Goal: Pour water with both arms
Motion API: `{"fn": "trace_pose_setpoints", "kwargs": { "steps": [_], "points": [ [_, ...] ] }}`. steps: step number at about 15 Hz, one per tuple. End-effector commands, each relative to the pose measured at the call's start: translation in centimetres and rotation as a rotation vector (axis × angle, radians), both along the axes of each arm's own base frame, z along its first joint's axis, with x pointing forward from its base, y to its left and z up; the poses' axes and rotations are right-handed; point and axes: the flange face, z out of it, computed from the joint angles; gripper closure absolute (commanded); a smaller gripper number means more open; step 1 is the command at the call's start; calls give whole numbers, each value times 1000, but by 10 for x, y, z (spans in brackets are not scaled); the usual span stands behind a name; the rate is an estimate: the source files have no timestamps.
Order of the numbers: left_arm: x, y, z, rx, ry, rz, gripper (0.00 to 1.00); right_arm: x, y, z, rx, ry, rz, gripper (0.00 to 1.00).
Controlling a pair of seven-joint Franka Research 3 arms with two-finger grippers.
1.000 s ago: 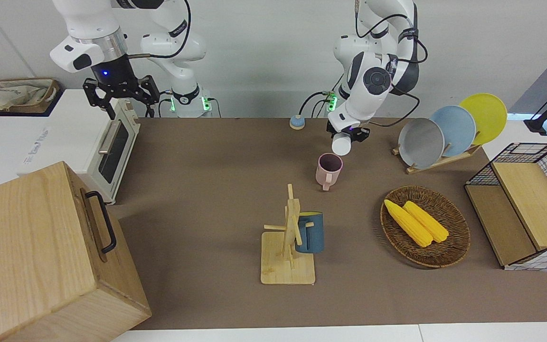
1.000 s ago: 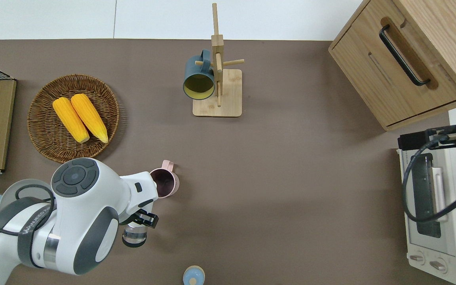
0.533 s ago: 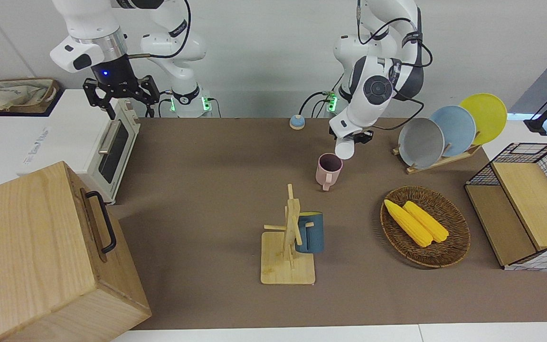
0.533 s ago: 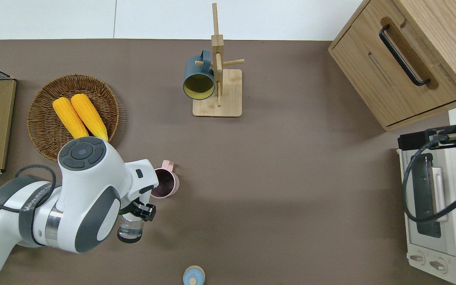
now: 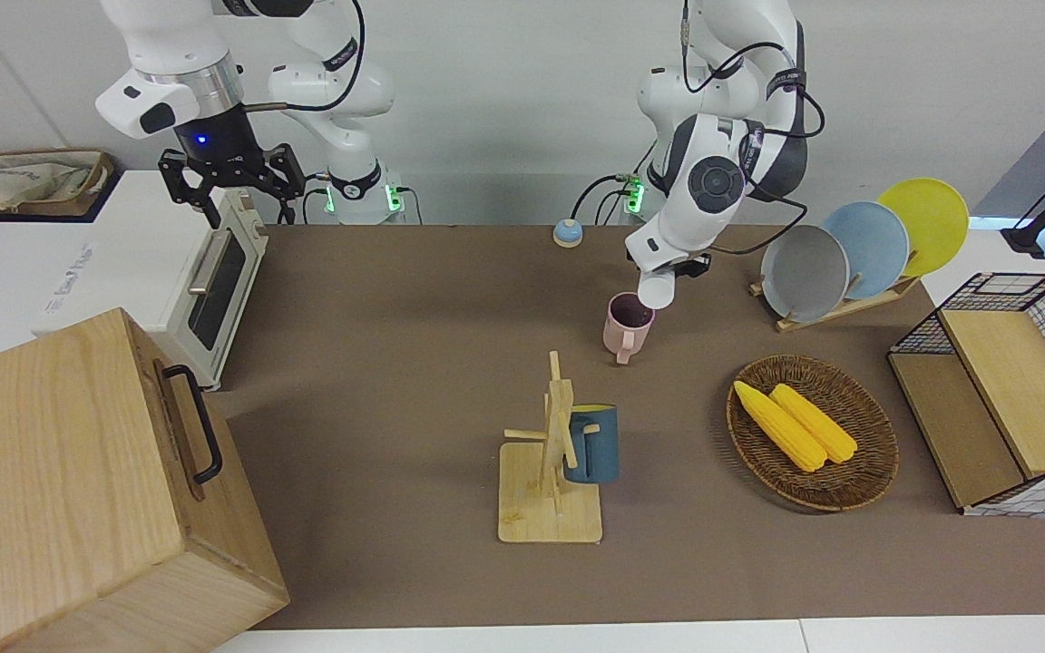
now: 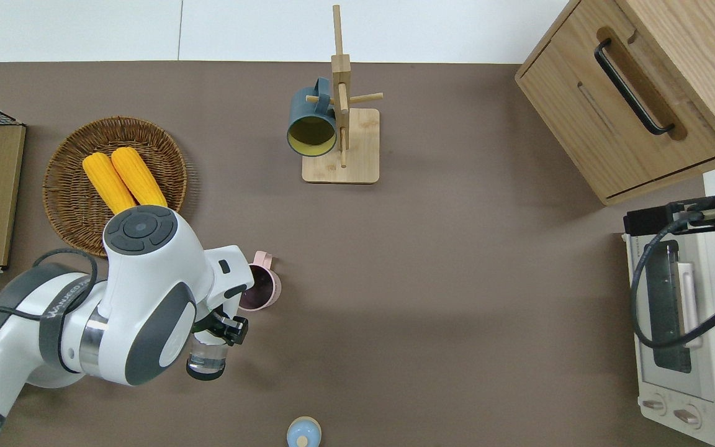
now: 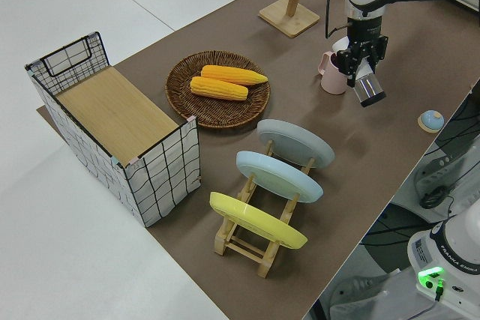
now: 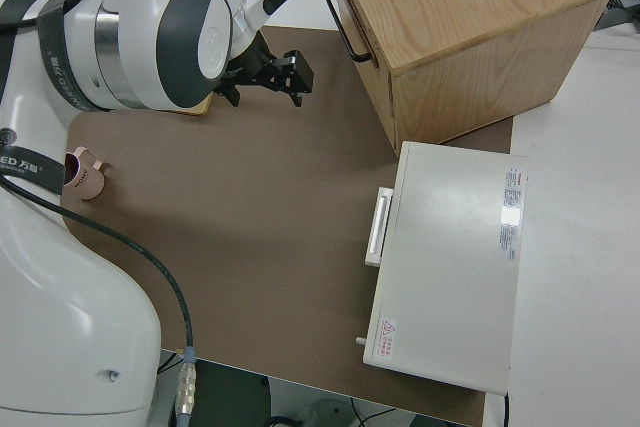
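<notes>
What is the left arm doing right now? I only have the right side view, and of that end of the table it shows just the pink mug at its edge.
Observer: The left claw grips a clear container that is tipped over, with one end at the rim of the pink mug.
Operator: Is water coming out?
Observer: I cannot tell, no stream shows. The mug stands upright with its handle pointing away from the robots.
Operator: Anything lying close to it?
Observer: A small blue round piece lies on the table nearer to the robots than the mug, well apart from it.
</notes>
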Motion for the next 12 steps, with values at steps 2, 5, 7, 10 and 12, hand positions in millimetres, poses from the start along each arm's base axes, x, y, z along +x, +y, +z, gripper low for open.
{"fn": "trace_pose_setpoints", "kwargs": {
  "steps": [2,5,7,10,12],
  "points": [
    [-7,-18,13,56,15,-12,1000,1,1,2,14,-1,20,9],
    [-11,-22,10,65,24,-16,1000,1,1,2,14,-1,20,9],
    [-11,-22,10,70,23,-13,1000,1,1,2,14,-1,20,9],
    [-13,-20,8,89,31,-15,1000,1,1,2,14,-1,20,9],
    [-14,-21,7,96,38,-12,1000,1,1,2,14,-1,20,9]
  ]
}}
